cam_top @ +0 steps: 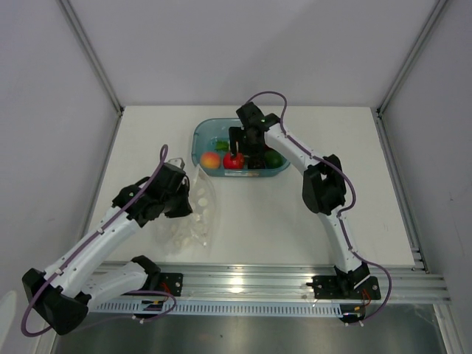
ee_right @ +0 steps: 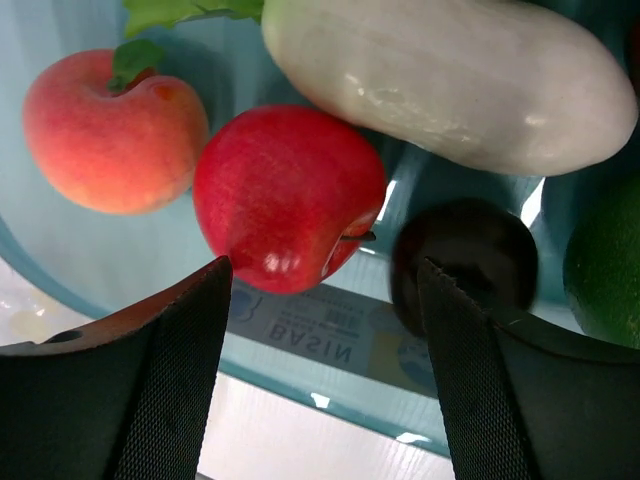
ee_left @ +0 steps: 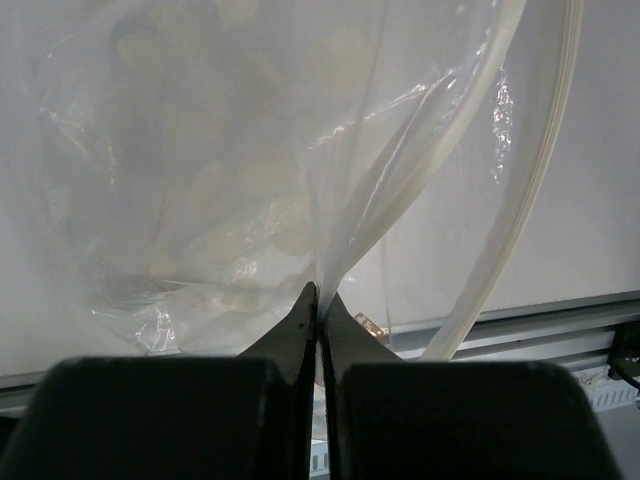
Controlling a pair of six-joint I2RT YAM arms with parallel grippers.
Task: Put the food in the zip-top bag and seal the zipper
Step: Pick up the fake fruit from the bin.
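The clear zip-top bag (cam_top: 193, 214) lies at the left, held up at one edge by my left gripper (cam_top: 179, 198), which is shut on the bag's plastic (ee_left: 330, 240). Its whitish zipper strip (ee_left: 500, 230) curves down the right of the left wrist view. The food sits in the teal tub (cam_top: 203, 135): a peach (ee_right: 115, 130), a red apple (ee_right: 285, 195), a white oblong (ee_right: 450, 80), a dark purple fruit (ee_right: 465, 250) and a green one (ee_right: 610, 280). My right gripper (ee_right: 322, 330) is open and hangs over the inside of the tub, at the apple and the dark purple fruit.
The tub's near wall carries a label reading BASIN (ee_right: 315, 340). An aluminium rail (cam_top: 280, 284) runs along the table's near edge. White side walls with metal posts (cam_top: 92, 59) close in the table at left and right.
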